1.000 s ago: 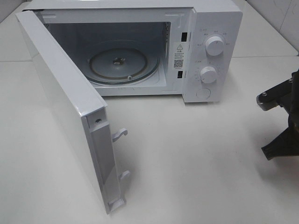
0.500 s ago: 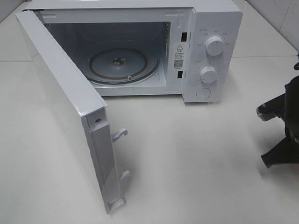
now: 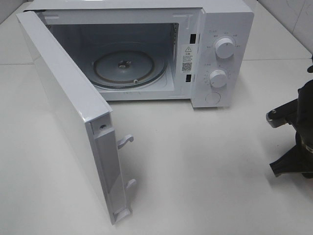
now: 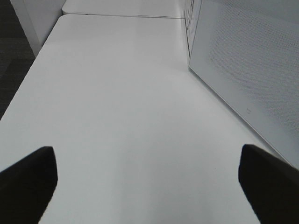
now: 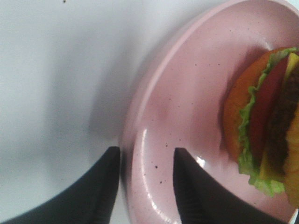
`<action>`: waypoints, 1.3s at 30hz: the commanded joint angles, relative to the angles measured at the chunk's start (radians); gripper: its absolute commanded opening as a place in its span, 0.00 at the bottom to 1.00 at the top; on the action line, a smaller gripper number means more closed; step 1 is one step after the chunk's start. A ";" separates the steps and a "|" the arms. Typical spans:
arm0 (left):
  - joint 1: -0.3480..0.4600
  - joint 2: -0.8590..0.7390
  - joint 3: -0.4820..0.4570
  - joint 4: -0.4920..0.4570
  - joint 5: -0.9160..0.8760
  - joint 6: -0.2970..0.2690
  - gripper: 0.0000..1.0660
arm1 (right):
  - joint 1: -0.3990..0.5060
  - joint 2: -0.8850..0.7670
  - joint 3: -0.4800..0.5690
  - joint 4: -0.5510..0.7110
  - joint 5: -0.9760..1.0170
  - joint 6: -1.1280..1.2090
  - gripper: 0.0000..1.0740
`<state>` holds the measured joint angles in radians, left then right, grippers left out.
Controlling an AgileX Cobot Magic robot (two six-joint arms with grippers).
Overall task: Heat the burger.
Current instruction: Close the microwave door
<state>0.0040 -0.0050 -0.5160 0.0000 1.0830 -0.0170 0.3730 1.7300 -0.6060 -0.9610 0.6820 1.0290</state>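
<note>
Straddling the rim of the pink plate (image 5: 187, 116), the right pincer (image 5: 145, 186) has one finger outside and one inside, apart and not visibly clamped; the burger (image 5: 268, 126) sits on the plate just beyond the inner finger. Left pincer (image 4: 147, 179) hangs spread and empty over the bench (image 4: 121, 107) beside the microwave door (image 3: 68, 117). Door open, turntable (image 3: 128, 68) bare; lifting, loading, closing and starting likely all remain.

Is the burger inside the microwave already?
No, the burger sits on the pink plate, and the microwave's turntable is bare.
</note>
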 commanded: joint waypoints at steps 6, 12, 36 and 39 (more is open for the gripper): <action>0.002 -0.011 0.001 0.000 -0.015 -0.004 0.92 | -0.001 -0.118 -0.009 0.100 -0.016 -0.111 0.42; 0.002 -0.011 0.001 0.000 -0.015 -0.004 0.92 | -0.001 -0.336 -0.009 0.229 -0.112 -0.330 0.53; 0.002 -0.011 0.001 0.000 -0.015 -0.004 0.92 | -0.001 -0.992 -0.009 0.940 0.185 -1.080 0.81; 0.002 -0.011 0.001 0.000 -0.015 -0.004 0.92 | -0.001 -1.044 -0.009 0.932 0.229 -1.082 0.81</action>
<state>0.0040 -0.0050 -0.5160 0.0000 1.0830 -0.0170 0.3730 0.7120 -0.6130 -0.0200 0.8810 -0.0360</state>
